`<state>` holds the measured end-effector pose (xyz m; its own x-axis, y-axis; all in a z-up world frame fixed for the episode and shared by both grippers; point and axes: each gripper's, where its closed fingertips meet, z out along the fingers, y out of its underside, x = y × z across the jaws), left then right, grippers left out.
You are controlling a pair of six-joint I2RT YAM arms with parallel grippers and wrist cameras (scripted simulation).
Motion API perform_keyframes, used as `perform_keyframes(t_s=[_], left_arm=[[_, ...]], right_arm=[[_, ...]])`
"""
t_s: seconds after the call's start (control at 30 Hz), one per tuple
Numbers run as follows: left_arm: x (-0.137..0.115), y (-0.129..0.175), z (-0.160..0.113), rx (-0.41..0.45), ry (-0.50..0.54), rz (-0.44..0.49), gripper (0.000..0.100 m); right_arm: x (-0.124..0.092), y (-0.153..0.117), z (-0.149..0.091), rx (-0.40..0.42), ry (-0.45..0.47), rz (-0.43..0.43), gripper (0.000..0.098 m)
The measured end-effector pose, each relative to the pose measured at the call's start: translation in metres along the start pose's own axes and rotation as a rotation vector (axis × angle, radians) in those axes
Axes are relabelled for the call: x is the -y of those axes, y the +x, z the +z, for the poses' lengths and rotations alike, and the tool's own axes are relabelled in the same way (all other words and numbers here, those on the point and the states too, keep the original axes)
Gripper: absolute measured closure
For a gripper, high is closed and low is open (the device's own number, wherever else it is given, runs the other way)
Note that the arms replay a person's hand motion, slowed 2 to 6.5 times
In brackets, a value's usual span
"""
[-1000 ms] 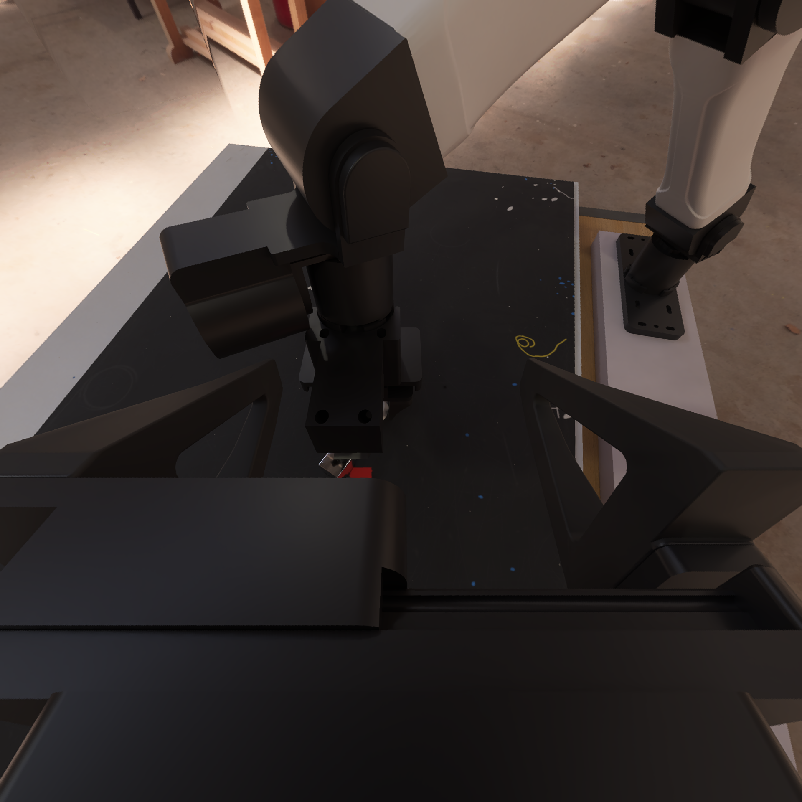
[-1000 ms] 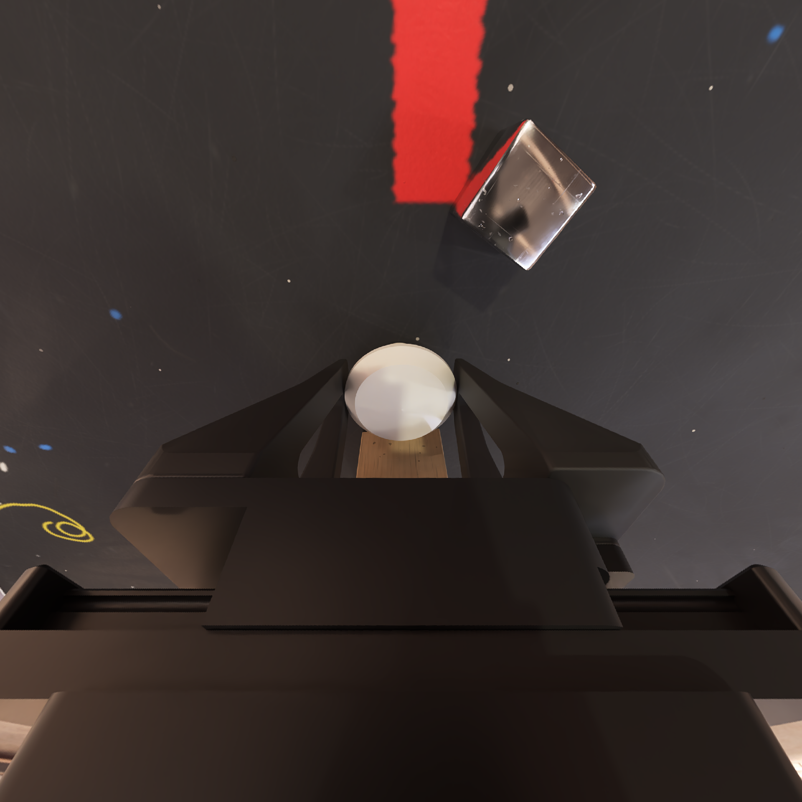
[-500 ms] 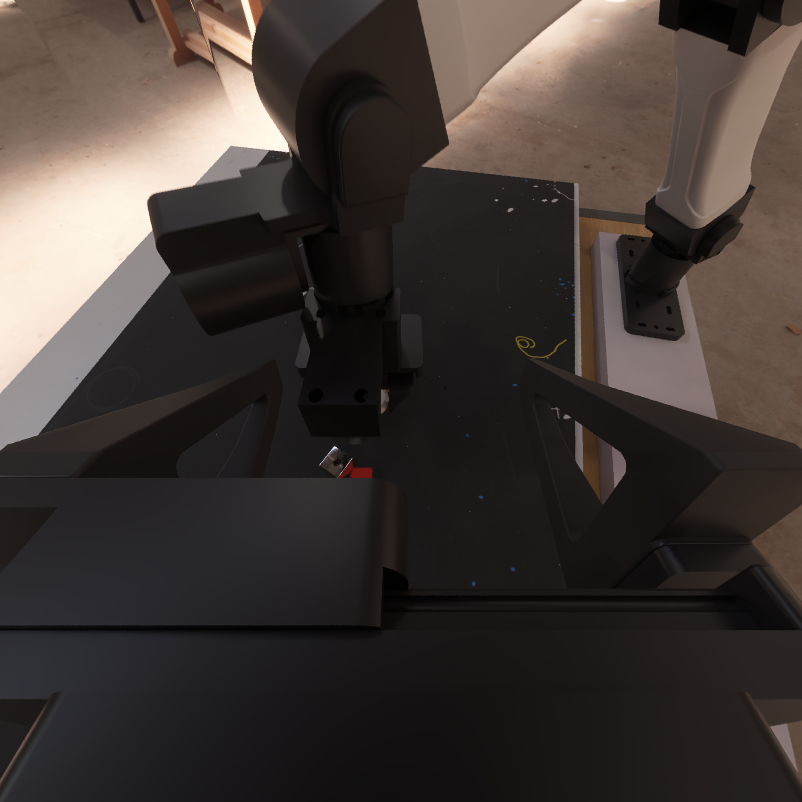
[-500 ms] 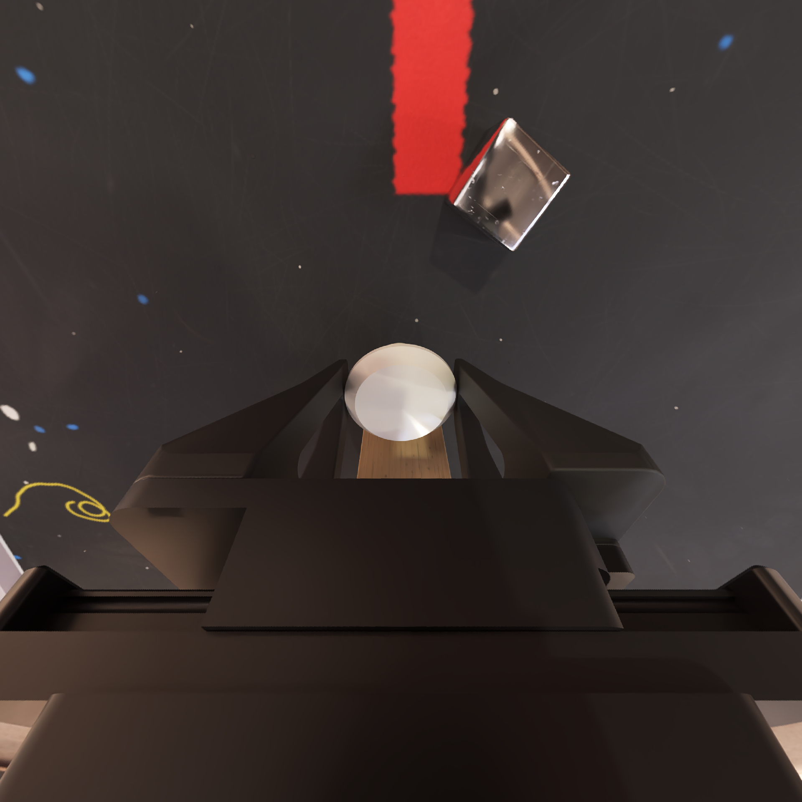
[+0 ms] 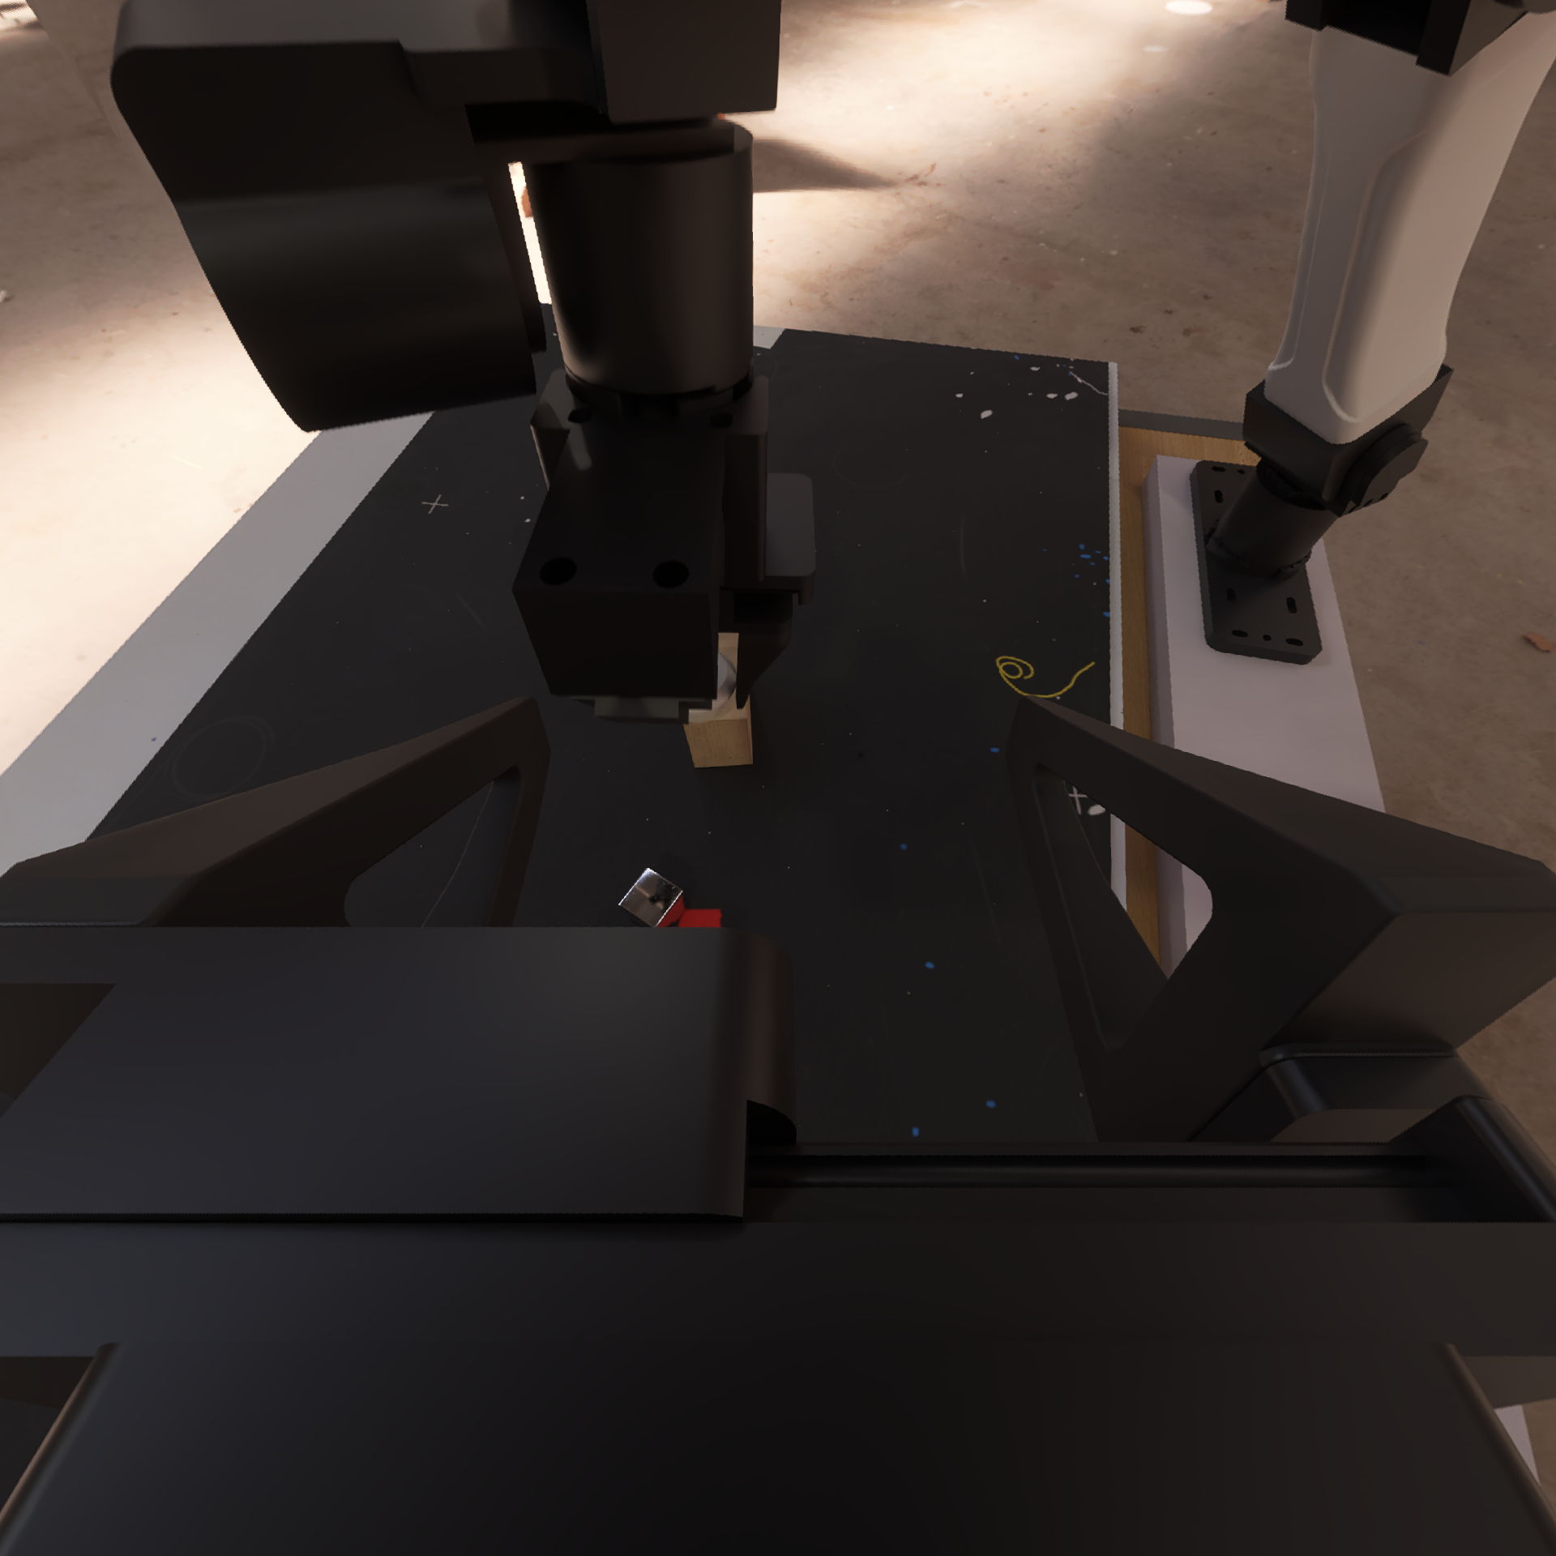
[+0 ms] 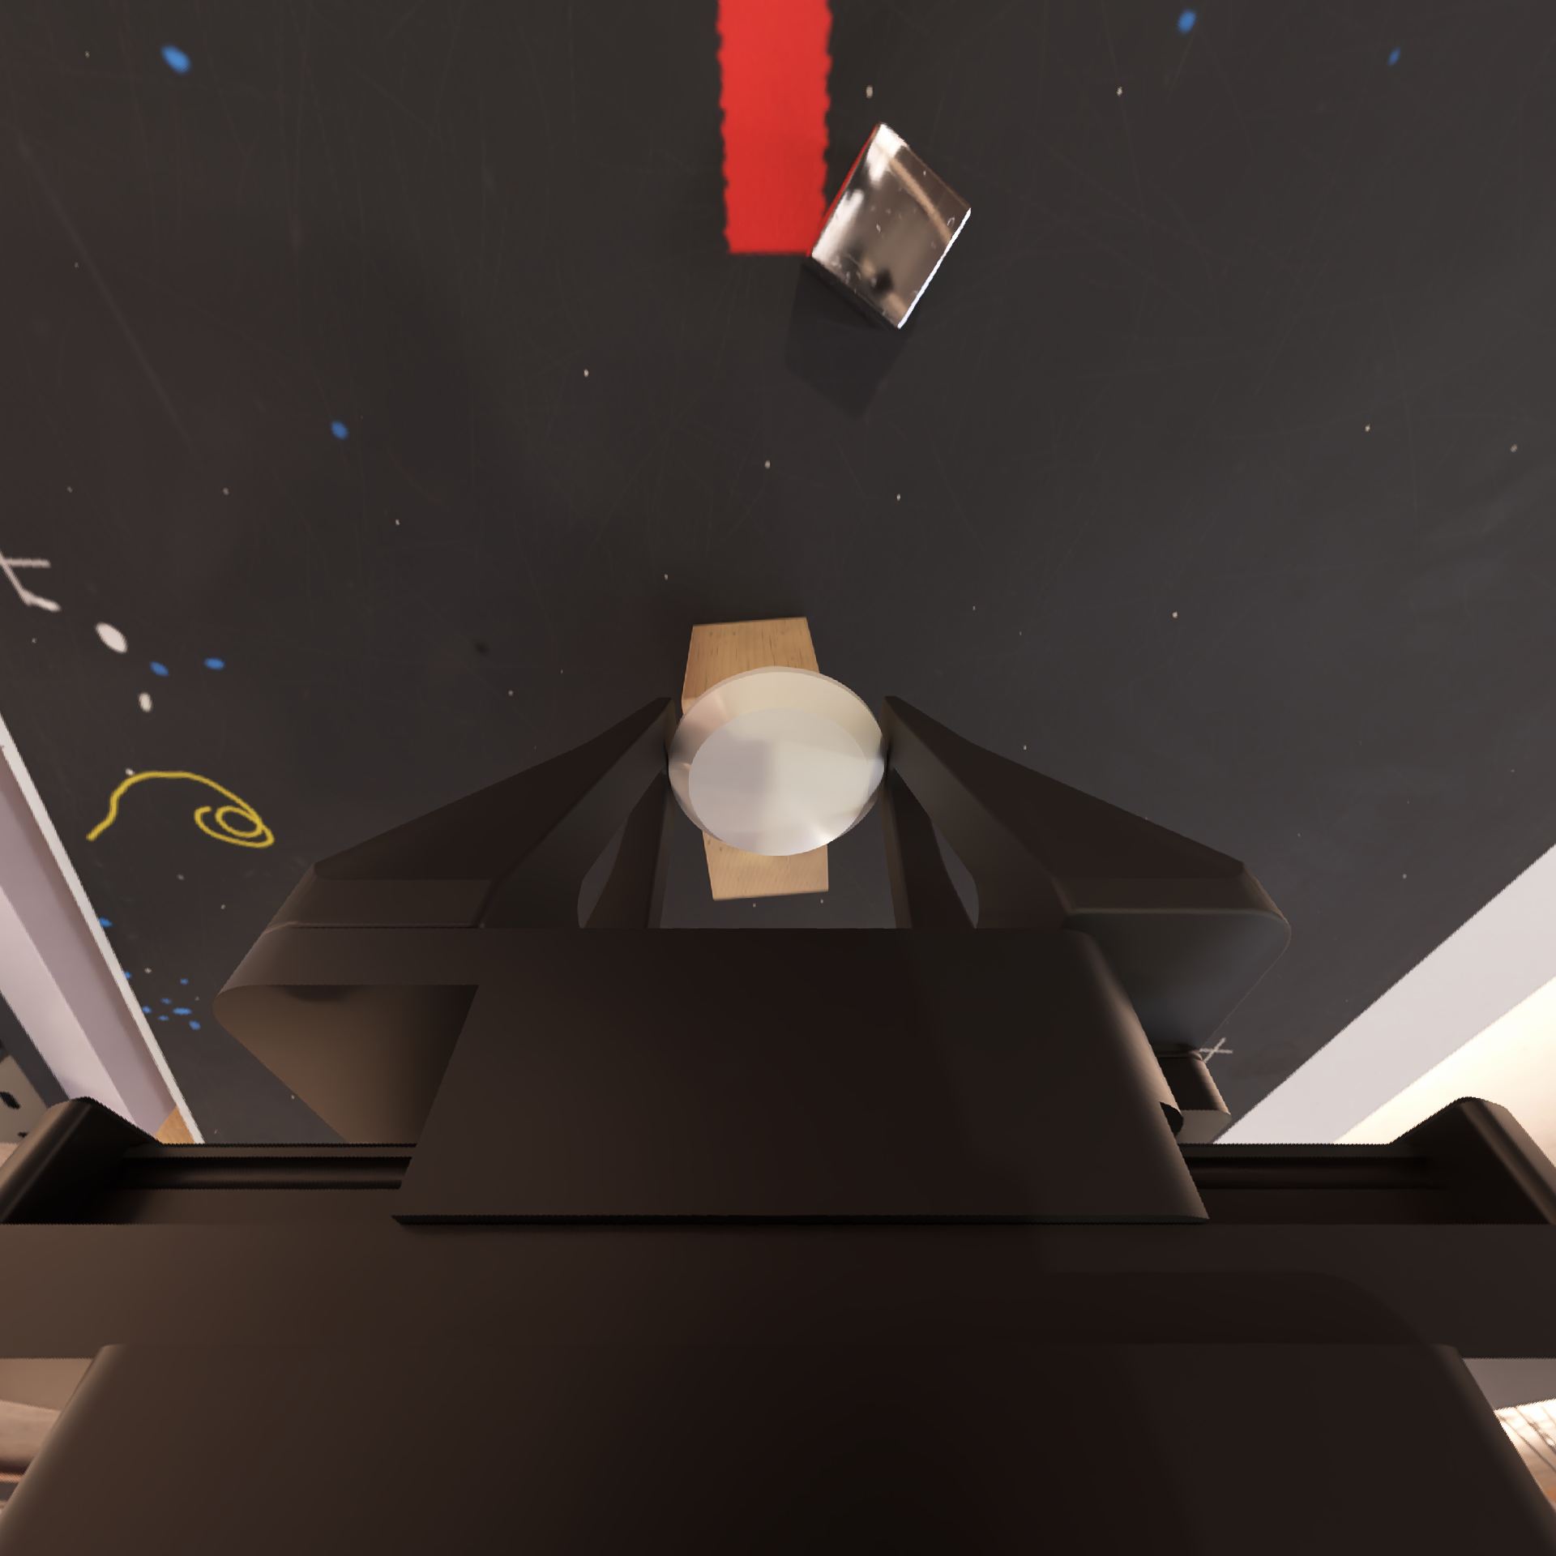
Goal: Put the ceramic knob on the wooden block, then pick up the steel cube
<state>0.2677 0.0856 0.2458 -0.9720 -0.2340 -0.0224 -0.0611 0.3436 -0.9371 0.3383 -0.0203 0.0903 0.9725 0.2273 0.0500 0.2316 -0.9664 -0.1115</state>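
Observation:
My right gripper point(image 6: 779, 707) is shut on the white ceramic knob point(image 6: 775, 762) and holds it over the wooden block point(image 6: 745, 644), which stands on the black mat. In the left wrist view the knob point(image 5: 727, 674) sits between the right gripper's fingers, right above the block point(image 5: 720, 739); I cannot tell if they touch. The shiny steel cube point(image 6: 892, 223) lies on the mat beyond the block, beside a red tape patch point(image 6: 775, 126). It also shows in the left wrist view point(image 5: 652, 894). My left gripper point(image 5: 772, 707) is open and empty, well short of the cube.
The black mat point(image 5: 909, 522) has paint specks and a yellow squiggle point(image 5: 1040, 678). The right arm's base plate point(image 5: 1259, 581) stands on a white strip past the mat's right edge. A grey table border point(image 5: 278, 556) runs along the left side.
My right gripper has risen with the knob in it, so the wooden block now shows under it. The left gripper has not moved.

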Motion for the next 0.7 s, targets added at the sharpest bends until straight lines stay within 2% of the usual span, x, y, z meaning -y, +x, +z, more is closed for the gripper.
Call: perform_keyframes(t_s=[0.33,0.7], left_arm=[[0.002,0.0,-0.002,0.002,0.005,0.003,0.007],[0.001,0.0,-0.002,0.002,0.004,0.001,0.007]], right_arm=[[-0.019,0.0,-0.016,-0.005,-0.037,-0.004,0.0577],[-0.037,-0.005,-0.002,0.012,-0.048,-0.019,0.0577]])
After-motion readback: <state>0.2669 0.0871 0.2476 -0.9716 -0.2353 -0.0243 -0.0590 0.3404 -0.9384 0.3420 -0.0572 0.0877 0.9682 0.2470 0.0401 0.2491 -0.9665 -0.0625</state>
